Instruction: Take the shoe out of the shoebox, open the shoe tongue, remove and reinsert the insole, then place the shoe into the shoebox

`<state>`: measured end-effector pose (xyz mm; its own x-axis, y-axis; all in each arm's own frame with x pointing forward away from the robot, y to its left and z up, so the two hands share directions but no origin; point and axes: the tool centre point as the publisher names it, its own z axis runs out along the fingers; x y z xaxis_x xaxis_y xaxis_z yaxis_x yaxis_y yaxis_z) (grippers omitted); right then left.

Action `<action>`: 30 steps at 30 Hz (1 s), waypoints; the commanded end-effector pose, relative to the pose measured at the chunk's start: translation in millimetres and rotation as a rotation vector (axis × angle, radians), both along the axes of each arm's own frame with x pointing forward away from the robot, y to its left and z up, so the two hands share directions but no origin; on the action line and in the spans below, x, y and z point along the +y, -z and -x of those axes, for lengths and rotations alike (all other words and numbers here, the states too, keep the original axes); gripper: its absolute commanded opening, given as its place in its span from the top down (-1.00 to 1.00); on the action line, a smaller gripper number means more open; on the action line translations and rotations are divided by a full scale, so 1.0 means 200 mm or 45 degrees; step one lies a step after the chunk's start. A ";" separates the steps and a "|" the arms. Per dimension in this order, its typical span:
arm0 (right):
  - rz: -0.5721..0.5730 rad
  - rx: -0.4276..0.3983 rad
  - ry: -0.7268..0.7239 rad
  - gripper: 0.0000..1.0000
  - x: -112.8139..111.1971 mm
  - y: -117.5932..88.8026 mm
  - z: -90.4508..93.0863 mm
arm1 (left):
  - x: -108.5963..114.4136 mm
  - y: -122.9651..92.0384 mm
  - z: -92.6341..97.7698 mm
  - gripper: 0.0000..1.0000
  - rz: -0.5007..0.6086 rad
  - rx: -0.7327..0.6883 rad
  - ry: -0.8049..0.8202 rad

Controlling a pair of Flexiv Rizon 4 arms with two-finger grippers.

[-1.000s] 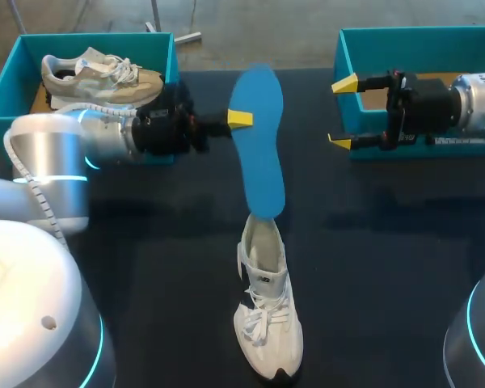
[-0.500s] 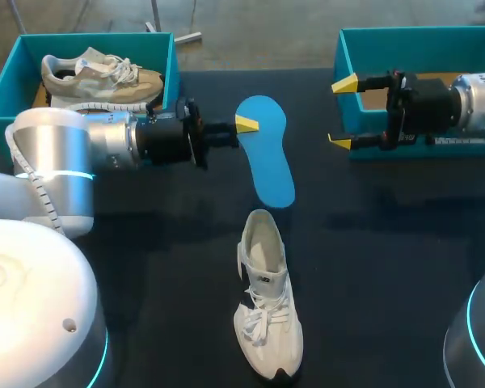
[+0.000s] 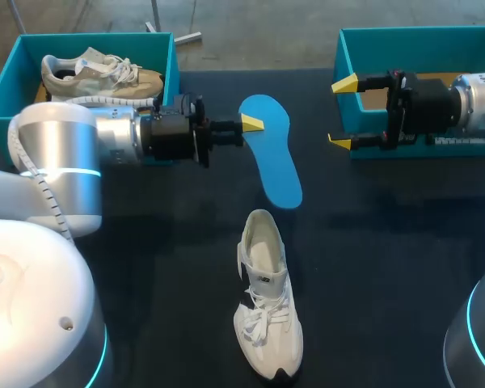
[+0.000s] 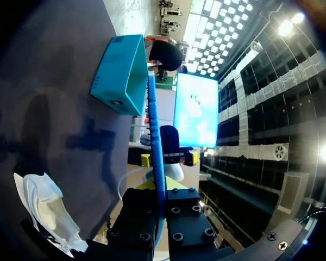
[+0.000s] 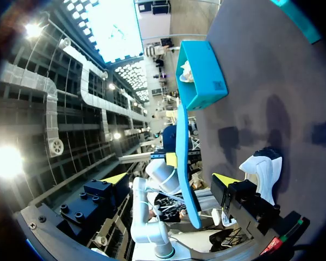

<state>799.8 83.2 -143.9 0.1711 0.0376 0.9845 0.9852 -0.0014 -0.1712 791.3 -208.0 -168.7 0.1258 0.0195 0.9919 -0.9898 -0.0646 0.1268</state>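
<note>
**Left claw** (image 3: 250, 124): pressed onto the blue insole (image 3: 276, 158), pinching it near one end. The left wrist view shows the insole edge-on between the fingers. The grip at the end leaves the rest of the insole free, probably so it can be steered back into the shoe.

**Blue insole:** out of the shoe and held over the tabletop (image 3: 388, 267) between the two boxes. Its free end points toward the shoe's opening but is apart from it.

**White shoe** (image 3: 267, 315): on its sole on the tabletop with the toe toward the robot. The mouth faces the insole and gapes wide, which suits reinsertion.

**Right claw** (image 3: 342, 113): spread and holding nothing, just in front of the right shoebox (image 3: 420, 36). It looks parked clear of the work.

**Left shoebox** (image 3: 8, 89): holds a beige shoe (image 3: 101, 73).

**Step, as judged:** the insole is removed; reinsertion and boxing remain.
</note>
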 end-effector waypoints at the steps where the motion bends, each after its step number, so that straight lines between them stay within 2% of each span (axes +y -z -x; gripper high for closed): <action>1: 0.002 0.001 0.002 -1.00 0.01 0.00 0.00 | -0.02 0.02 -0.02 1.00 0.000 0.005 -0.004; 4: 0.002 0.001 0.002 -1.00 0.01 0.00 0.00 | -0.02 0.02 -0.02 1.00 0.000 0.005 -0.004; 11: 0.236 -0.053 0.028 -1.00 0.00 -0.08 0.03 | -0.02 0.02 -0.02 1.00 0.000 0.005 -0.004; 16: 0.456 -0.032 0.020 -1.00 0.02 -0.18 0.05 | -0.02 0.02 -0.02 1.00 0.000 0.005 -0.004; 23: 0.849 0.007 -0.027 -1.00 0.07 -0.35 0.05 | -0.02 0.02 -0.02 1.00 0.000 0.005 -0.004; 30: 1.168 0.025 -0.084 -1.00 0.14 -0.46 0.04 | -0.02 0.02 -0.02 1.00 0.000 0.005 -0.004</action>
<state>789.1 105.7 -63.0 0.1700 0.5160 0.8396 0.9854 -0.0864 -0.1465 795.2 -211.9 -173.1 0.1283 0.0240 0.9914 -0.9891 -0.0699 0.1297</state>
